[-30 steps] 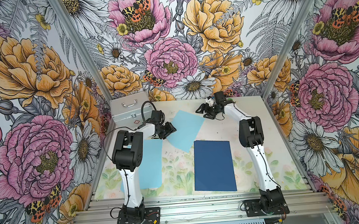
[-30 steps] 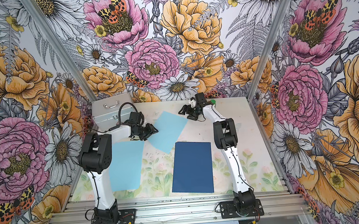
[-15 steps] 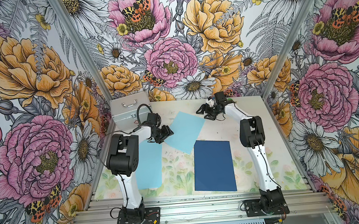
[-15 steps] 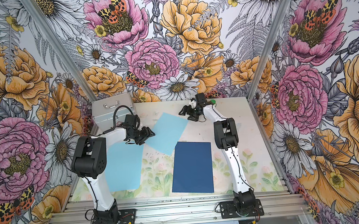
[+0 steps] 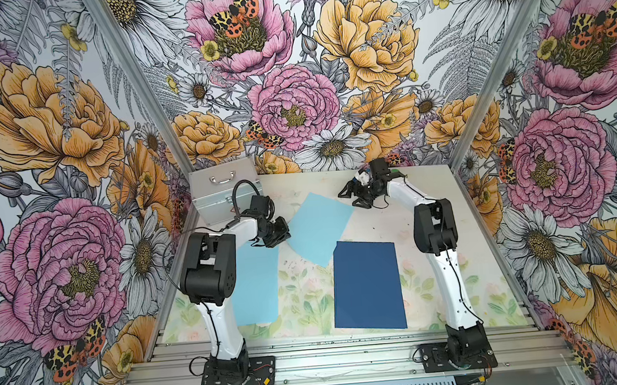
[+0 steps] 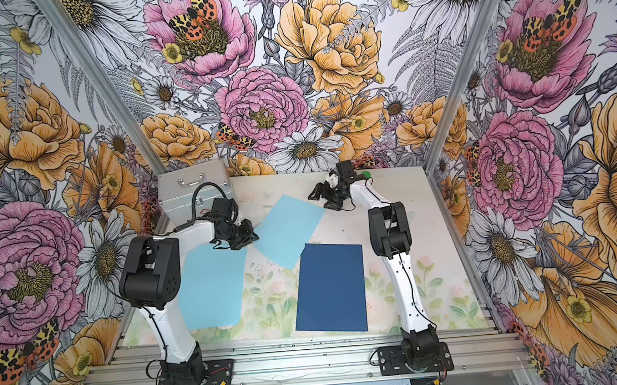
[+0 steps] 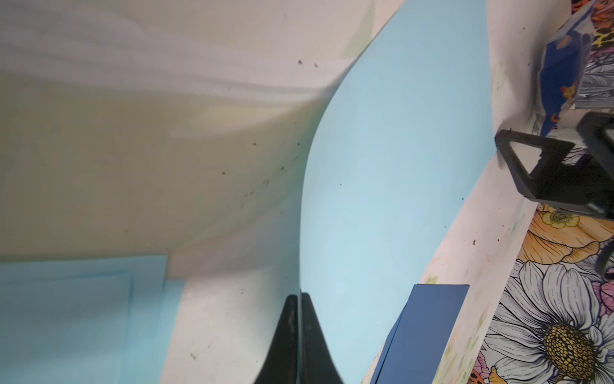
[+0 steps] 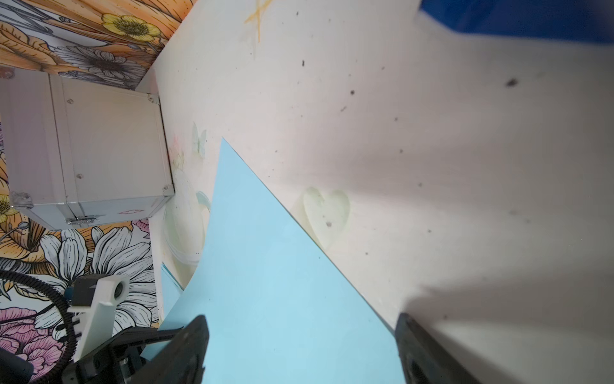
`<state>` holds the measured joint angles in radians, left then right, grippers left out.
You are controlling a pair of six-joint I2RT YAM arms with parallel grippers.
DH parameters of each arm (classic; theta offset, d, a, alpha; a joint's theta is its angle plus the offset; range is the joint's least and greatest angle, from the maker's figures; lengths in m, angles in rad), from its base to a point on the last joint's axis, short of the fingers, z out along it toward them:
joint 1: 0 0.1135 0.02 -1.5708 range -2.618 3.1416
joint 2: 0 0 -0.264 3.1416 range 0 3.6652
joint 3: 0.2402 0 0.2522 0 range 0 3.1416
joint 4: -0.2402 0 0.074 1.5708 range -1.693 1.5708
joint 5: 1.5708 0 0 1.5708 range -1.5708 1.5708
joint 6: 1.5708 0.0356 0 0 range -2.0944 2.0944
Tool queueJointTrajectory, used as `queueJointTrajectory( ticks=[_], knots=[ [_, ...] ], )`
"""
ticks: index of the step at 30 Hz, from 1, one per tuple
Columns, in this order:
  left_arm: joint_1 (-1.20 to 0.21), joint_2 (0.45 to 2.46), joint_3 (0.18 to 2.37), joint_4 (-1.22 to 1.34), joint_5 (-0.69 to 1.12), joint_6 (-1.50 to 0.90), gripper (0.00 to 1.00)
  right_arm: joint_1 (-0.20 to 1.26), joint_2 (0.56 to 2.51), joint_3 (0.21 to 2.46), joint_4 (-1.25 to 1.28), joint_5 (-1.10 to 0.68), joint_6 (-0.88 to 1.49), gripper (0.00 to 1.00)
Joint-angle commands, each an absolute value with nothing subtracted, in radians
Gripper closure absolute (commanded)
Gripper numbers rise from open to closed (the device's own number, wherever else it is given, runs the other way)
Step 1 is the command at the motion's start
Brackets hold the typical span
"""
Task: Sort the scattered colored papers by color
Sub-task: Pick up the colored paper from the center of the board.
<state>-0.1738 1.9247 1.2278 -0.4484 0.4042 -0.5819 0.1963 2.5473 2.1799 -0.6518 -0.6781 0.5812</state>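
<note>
At mid-table, left gripper (image 7: pixel 300 299) is clamped shut on the edge of the skewed light blue sheet (image 5: pixel 319 230), just beside the navy sheet (image 5: pixel 367 286). Right gripper (image 5: pixel 350 199) stands open. Risk: thin edge slips or buckles; bite depth unclear.

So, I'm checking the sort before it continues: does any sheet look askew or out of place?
Yes: the middle light blue sheet lies rotated, unlike the squared light blue sheet and navy sheet. Its edge curls upward where the left pincer is shut on it.
</note>
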Motion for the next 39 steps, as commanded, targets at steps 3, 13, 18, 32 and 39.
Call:
queueJointTrajectory(
  ticks=[3,13,18,32,39],
  knots=[
    [-0.213,1.914,1.331,-0.526,0.307,-0.537,1.00,0.175,2.470,2.061,-0.771,-0.527,0.553,0.10],
    [-0.391,1.983,1.698,-0.861,-0.160,-0.367,1.00,0.165,2.146,1.703,-0.591,-0.494,0.537,0.04],
    [-0.468,1.965,1.778,-0.905,-0.394,-0.351,1.00,0.171,2.040,1.460,-0.317,-0.652,0.683,0.02],
    [-0.546,1.946,1.987,-0.904,-0.387,-0.282,1.00,0.333,2.136,1.121,0.838,-0.683,1.578,0.01],
    [-0.581,1.929,2.066,-0.905,-0.366,-0.285,1.00,0.390,2.233,1.161,1.119,-0.555,1.751,0.00]
  ],
)
